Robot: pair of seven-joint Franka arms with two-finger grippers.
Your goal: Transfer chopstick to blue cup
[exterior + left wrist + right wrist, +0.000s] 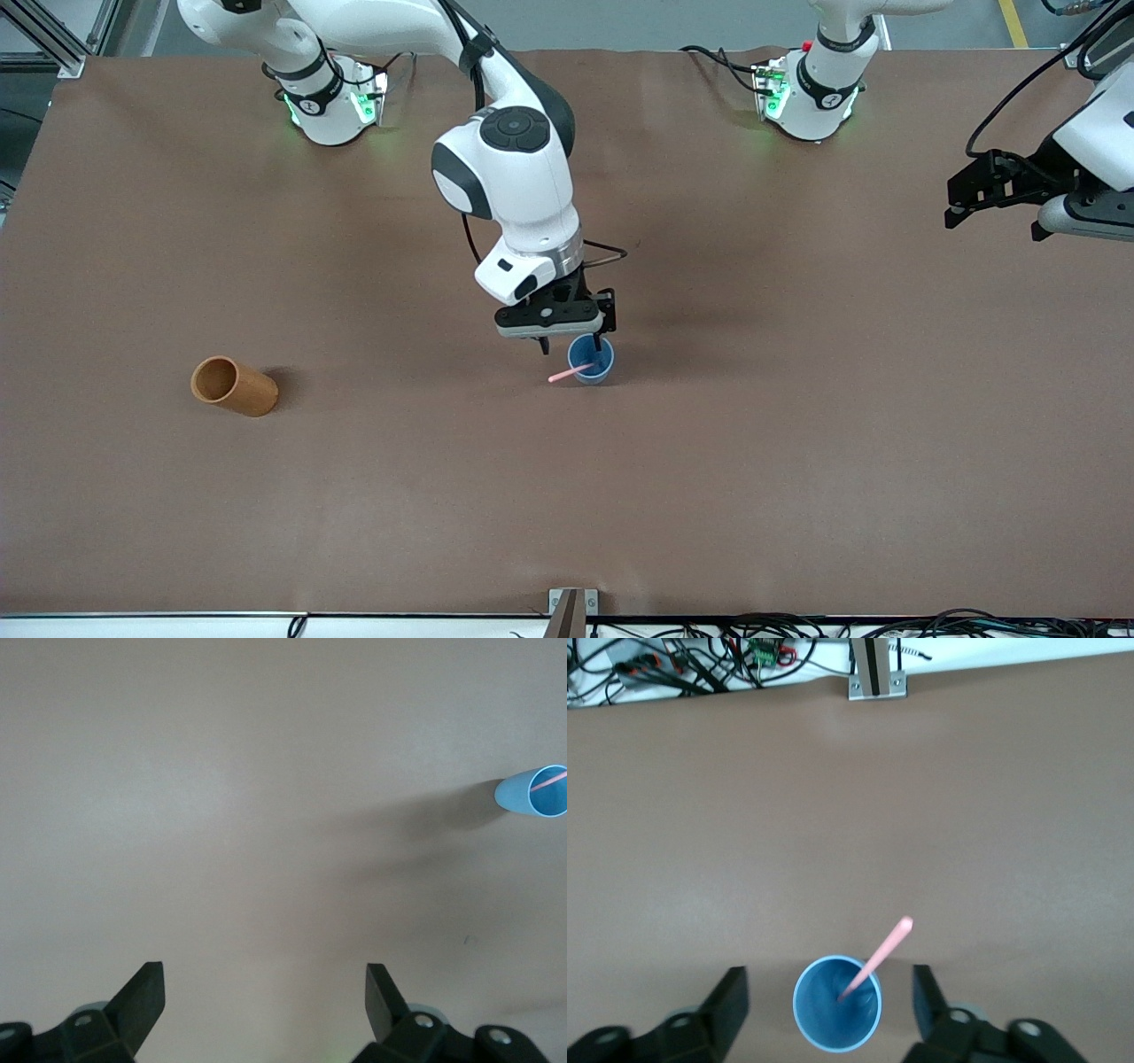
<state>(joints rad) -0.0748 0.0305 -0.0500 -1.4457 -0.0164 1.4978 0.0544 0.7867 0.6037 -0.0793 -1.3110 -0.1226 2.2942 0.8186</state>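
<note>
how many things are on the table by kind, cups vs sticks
cups: 2, the blue cup standing under the right gripper, and the brown cup standing upright toward the right arm's end of the table
chopsticks: 1, the pink chopstick leaning in the blue cup
total: 3

A wide brown table (797, 461) carries just two cups. The blue cup (591, 361) stands upright right beneath the right gripper (571, 344). The brown cup (234, 386) stands upright, well apart from that gripper, toward the right arm's end of the table.
</note>
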